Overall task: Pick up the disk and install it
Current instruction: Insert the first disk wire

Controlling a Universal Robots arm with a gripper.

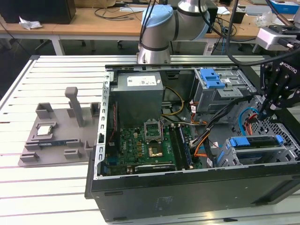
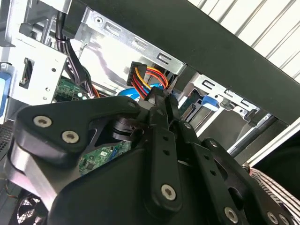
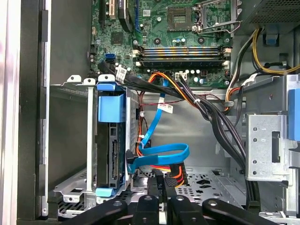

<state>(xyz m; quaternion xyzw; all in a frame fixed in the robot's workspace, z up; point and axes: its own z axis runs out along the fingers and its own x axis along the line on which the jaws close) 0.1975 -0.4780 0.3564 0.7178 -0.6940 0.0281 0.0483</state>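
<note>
The disk [image 1: 255, 141] sits on edge in the metal cage at the case's near corner on the exterior view's right, held in its blue carrier. The first wrist view has the disk [image 3: 112, 145] upright in that cage, its connector edge facing a blue data cable [image 3: 159, 154]. My gripper [image 1: 263, 108] hangs inside the case just behind the cage. Its fingers [image 3: 157, 180] are nearly closed, their tips beside a black power plug [image 3: 177, 177] with orange, yellow and red wires. The same plug [image 2: 139, 75] lies just past the fingertips [image 2: 157, 96] in the second wrist view.
The open computer case [image 1: 187, 192] lies on a slatted white table. Inside are the motherboard [image 1: 140, 143], a grey power supply [image 1: 139, 91], a second cage with a blue latch [image 1: 213, 78] and cable bundles [image 3: 211, 112]. A grey fixture [image 1: 56, 140] holding a chip [image 1: 44, 130] is at the exterior view's left.
</note>
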